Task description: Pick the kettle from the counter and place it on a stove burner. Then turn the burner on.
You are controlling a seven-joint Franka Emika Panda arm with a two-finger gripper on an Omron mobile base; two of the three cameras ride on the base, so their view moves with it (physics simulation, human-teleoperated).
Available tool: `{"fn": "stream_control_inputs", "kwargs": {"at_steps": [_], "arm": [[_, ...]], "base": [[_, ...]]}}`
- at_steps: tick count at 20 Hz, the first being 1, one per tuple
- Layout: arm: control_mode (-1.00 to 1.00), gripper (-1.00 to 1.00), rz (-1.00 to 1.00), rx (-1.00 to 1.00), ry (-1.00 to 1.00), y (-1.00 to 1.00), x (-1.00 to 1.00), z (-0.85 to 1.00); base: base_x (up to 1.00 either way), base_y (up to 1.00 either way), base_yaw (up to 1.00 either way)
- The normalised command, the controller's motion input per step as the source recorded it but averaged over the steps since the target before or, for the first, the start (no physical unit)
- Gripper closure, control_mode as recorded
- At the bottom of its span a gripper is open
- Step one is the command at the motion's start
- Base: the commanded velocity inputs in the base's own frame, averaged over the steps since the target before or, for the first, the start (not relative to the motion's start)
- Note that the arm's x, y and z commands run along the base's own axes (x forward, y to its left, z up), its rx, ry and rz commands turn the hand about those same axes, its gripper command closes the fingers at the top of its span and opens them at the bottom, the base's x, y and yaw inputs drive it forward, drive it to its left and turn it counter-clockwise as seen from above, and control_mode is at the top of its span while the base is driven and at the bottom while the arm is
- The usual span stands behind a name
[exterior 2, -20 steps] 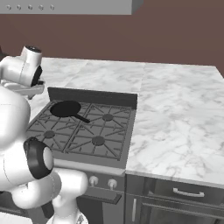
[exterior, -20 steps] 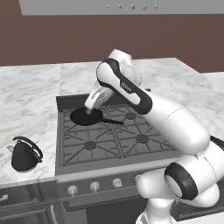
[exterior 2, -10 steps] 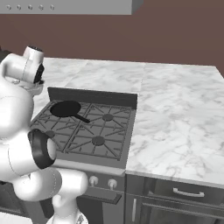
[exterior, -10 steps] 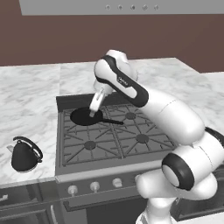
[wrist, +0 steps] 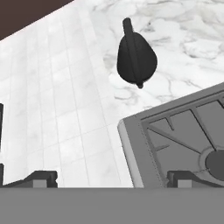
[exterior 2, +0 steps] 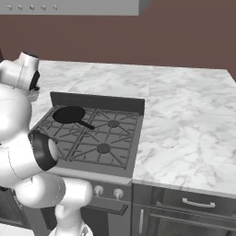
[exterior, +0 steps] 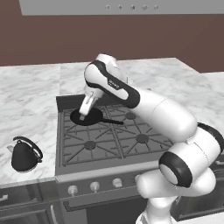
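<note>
The small black kettle (exterior: 25, 155) stands upright on the white marble counter (exterior: 26, 100), left of the stove's front corner. In the hand view the kettle (wrist: 136, 59) appears from above on the counter (wrist: 188, 26), well ahead of my open fingertips (wrist: 41, 177). My gripper (exterior: 84, 112) hangs open over the front-left part of the stove, nearer me than a black frying pan (exterior: 87, 117), with nothing between its fingers. The front-left stove burner (exterior: 89, 145) is bare, and a stove burner (wrist: 216, 164) shows at the hand view's lower right.
The frying pan (exterior 2: 69, 114) lies on the back-left burner with its handle pointing toward the stove's middle. Round silver knobs (exterior: 95, 187) line the stove's front. A wide stretch of counter (exterior 2: 184, 115) lies right of the stove. White tiled floor (wrist: 57, 109) lies beyond the counter's edge.
The arm has swung a little to the left and the hand has turned over the front-left of the stove. The jaws stay open. Kettle and pan have not moved.
</note>
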Motion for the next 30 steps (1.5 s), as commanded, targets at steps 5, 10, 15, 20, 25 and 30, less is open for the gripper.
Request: {"fn": "stream_control_inputs", "kwargs": {"at_steps": [5, 10, 15, 20, 25, 30], "arm": [[-1.00, -1.00, 0.00, 0.10, -0.04, 0.30, 0.01, -0.23], [-1.00, -1.00, -0.03, 0.05, -0.01, 0.33, 0.03, -0.19], [-1.00, -1.00, -0.04, 0.00, 0.00, 0.56, 0.08, -0.23], [-1.00, -1.00, -0.06, -0.02, 0.00, 0.61, 0.13, -0.12], [-1.00, -1.00, -0.07, -0.01, 0.00, 0.72, 0.30, -0.17], [-1.00, -1.00, -0.05, -0.03, 0.00, 0.64, 0.31, -0.21]], "base": [[0.00, 0.00, 0.00], [0.00, 0.00, 0.00], [0.00, 0.00, 0.00], [0.00, 0.00, 0.00], [0.00, 0.00, 0.00], [0.00, 0.00, 0.00]]}}
